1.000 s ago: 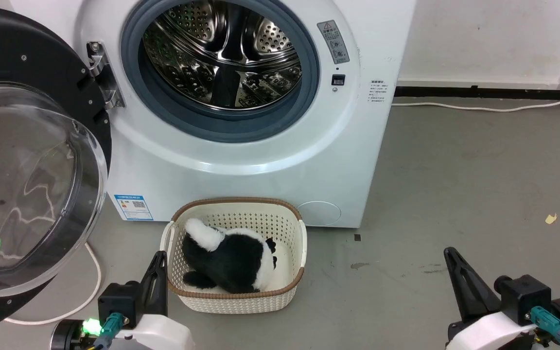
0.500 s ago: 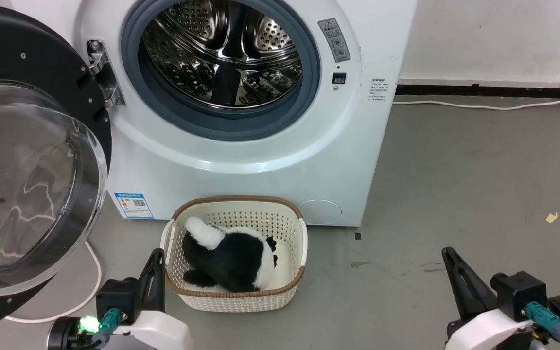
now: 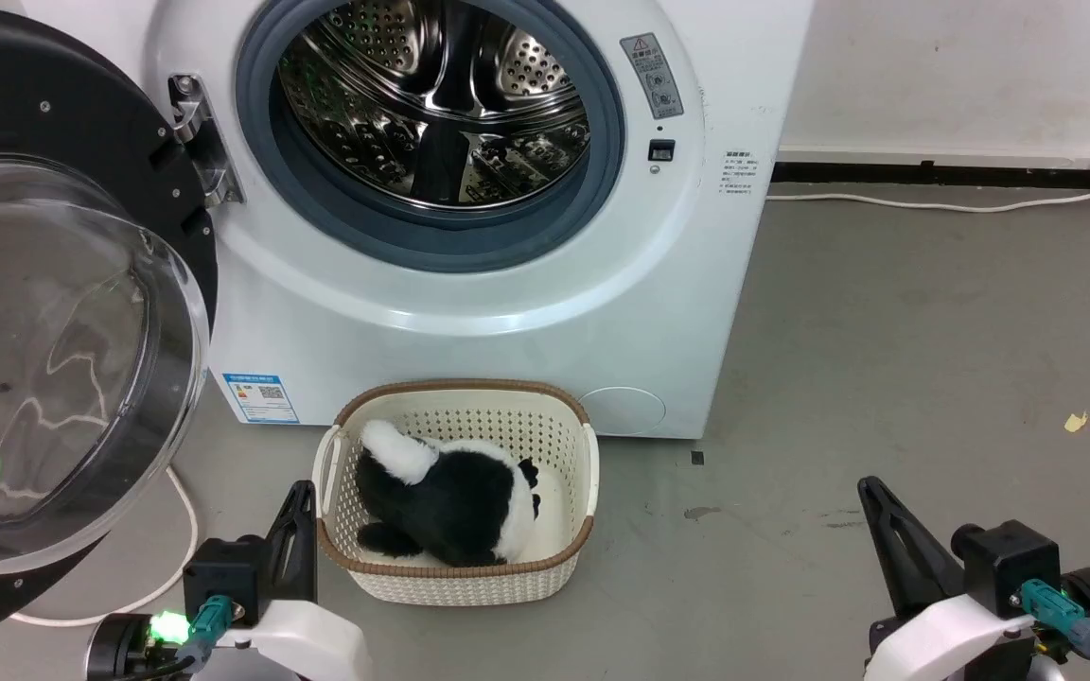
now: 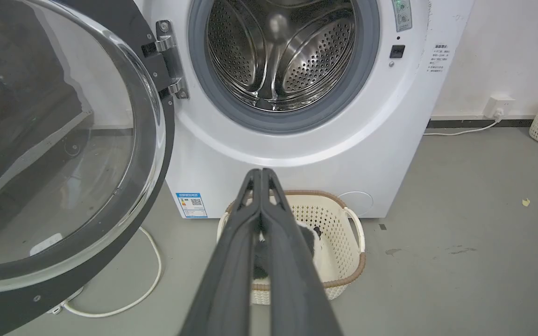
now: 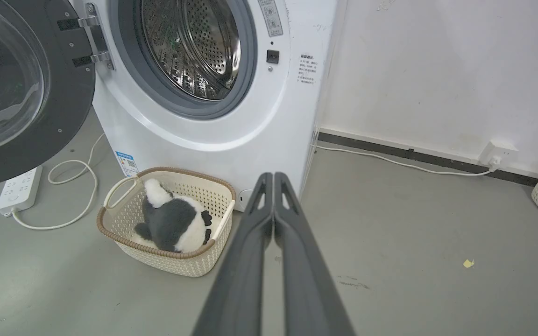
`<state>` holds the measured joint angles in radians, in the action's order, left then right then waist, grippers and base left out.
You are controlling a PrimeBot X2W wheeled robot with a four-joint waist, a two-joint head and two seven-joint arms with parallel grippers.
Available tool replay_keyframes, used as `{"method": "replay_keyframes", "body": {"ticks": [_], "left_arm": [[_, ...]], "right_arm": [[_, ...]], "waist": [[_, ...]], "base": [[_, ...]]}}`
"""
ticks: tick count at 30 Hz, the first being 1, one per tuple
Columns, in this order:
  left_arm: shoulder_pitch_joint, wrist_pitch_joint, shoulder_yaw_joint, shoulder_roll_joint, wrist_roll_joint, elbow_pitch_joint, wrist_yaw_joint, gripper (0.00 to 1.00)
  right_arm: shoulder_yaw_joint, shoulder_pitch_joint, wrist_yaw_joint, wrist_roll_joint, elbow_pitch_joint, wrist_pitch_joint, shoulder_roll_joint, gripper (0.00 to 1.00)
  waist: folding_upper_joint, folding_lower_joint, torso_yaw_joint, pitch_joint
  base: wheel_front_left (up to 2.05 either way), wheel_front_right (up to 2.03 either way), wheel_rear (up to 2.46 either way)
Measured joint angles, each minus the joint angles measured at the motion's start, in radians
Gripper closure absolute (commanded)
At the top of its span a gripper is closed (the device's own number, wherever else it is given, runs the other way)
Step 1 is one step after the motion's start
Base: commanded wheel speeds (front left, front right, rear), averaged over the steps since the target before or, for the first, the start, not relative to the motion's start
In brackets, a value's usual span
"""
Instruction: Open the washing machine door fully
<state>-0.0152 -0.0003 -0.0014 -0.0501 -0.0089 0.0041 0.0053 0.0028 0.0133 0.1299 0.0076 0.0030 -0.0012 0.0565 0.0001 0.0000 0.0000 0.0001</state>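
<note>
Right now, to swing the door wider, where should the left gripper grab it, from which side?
Probably the black ring frame of the washing machine door, low on the edge away from the hinge, approached from below. The domed glass bowl looks too slick and rounded; the ring gives a thin edge.

The head camera looks down on the washing machine (image 3: 469, 322); the left wrist camera faces it straight, the right wrist obliquely from the right; all share the basket (image 3: 460, 591)

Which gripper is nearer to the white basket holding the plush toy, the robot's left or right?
Left. The left gripper is close beside the basket at its left rim; the right gripper is well off to its right.
</note>
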Motion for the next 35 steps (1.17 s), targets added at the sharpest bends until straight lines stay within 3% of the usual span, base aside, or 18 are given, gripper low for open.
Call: {"method": "replay_keyframes", "body": {"ticks": [35], "left_arm": [[0.000,0.000,0.002,0.000,0.000,0.000,-0.001,1.00]], "right_arm": [[0.000,-0.001,0.000,0.000,0.000,0.000,-0.001,1.00]], "waist": [[0.0000,0.0000,0.000,0.000]], "base": [[0.00,0.00,0.00]]}}
